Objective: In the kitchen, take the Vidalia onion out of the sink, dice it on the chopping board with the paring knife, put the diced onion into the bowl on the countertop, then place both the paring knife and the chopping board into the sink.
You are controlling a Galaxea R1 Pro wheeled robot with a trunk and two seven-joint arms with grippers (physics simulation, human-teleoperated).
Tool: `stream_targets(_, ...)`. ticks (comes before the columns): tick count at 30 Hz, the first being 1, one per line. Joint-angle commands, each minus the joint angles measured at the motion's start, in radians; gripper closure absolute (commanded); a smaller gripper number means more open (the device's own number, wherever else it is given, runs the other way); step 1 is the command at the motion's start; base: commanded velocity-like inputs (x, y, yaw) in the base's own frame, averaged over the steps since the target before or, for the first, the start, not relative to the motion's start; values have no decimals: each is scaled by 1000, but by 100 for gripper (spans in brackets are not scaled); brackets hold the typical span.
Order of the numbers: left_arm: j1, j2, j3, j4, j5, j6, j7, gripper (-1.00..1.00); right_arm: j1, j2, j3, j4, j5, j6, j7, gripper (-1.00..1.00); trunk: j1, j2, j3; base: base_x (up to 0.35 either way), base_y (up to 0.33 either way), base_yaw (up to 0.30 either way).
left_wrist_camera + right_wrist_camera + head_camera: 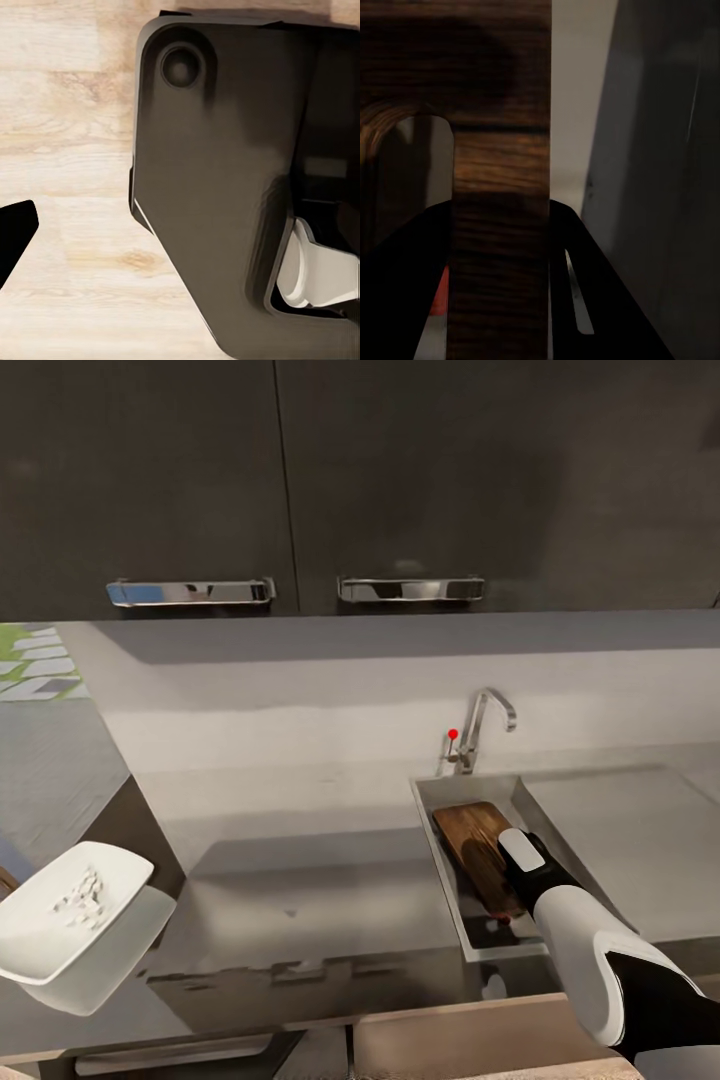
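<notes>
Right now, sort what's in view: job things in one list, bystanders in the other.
Job things: chopping board in the sink, held by the right gripper; bowl with diced onion; countertop.

Just there: faucet, upper cabinets, cabinet handles, backsplash.

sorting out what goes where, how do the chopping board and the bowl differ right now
The chopping board is brown wood, lying tilted in the sink; the bowl is glossy white, at the countertop's left end. The right tool straddles the board; the bowl holds white diced pieces.
</notes>
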Motion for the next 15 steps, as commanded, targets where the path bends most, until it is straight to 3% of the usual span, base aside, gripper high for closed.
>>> stream_targets(1, -2, -2, -8, 5, 9, -7, -1, -100, -1, 0, -2, -2, 0, 10, -4, 100, 1, -2, -4, 0, 0, 0)
stream_targets(15, -2, -3, -8, 5, 9, -7, -1, -100, -1, -3, -3, -2, -1, 10, -5, 100, 1, -2, -12, 0, 0, 0)
